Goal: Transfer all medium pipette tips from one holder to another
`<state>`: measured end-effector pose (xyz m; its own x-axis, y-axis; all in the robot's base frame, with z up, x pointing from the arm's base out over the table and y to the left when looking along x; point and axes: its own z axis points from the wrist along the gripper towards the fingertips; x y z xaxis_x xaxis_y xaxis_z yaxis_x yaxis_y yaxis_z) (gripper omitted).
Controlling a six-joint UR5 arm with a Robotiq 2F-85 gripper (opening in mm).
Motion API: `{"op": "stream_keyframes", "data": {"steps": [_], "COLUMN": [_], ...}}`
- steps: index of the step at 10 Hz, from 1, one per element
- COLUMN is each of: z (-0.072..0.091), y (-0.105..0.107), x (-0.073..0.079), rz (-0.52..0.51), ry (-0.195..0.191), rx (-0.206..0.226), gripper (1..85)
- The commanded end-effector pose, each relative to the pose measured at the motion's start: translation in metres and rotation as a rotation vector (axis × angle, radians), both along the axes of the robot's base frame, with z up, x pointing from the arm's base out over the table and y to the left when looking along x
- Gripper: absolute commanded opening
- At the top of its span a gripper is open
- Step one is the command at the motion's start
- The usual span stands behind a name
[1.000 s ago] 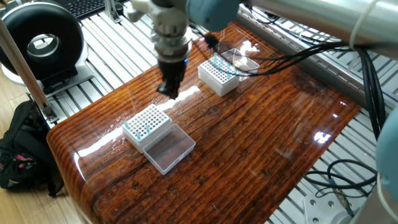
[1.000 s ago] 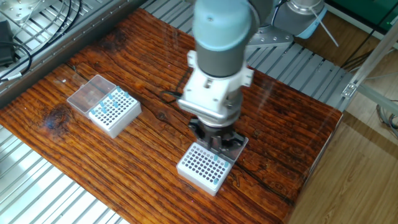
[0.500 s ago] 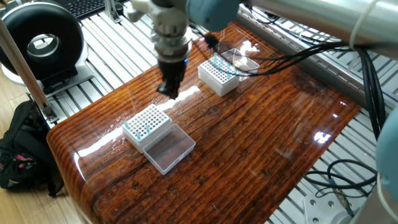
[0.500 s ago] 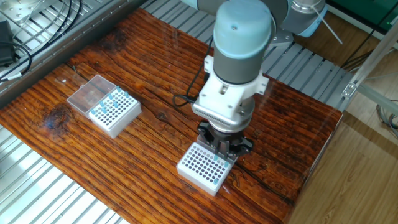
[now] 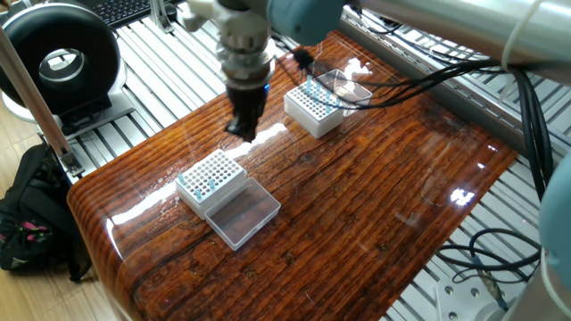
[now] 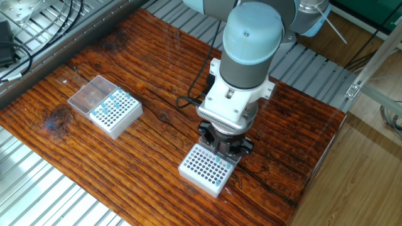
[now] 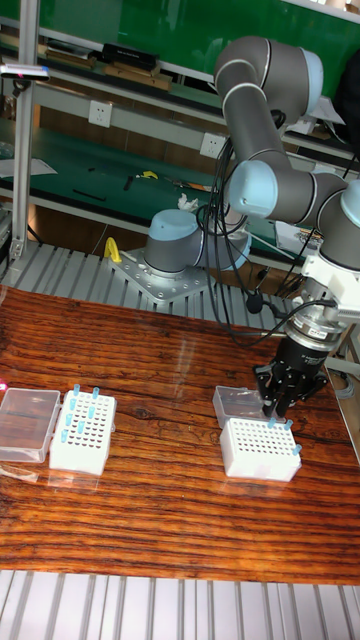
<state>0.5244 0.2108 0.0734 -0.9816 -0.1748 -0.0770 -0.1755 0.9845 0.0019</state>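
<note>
Medium pipette tips (image 7: 84, 421): mostly upright in source rack, awaiting transfer.
Gripper (image 7: 275, 408): above destination rack (image 7: 258, 450); jaw opening and contents indiscernible.

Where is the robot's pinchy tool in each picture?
One fixed view: the tool is in the upper left, above the wooden table between two white boxes.
The other fixed view: the tool is right of centre, at the back edge of the white holder.
Tall fixed view: the tool is on the right, just above that holder.
Shared landmark: the wooden table.
</note>
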Motion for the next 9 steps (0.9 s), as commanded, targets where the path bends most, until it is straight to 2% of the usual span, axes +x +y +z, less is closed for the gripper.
{"op": "stream_keyframes", "data": {"steps": [1,9], "z": [-0.0040,-0.0066], "y": [0.0027,0.0038], "x": [0.0045,0.0109], "rz": [-0.007,-0.007], "ry": [-0.004,-0.001], "rx": [0.015,0.029], "gripper": [27.3,25.3]}}
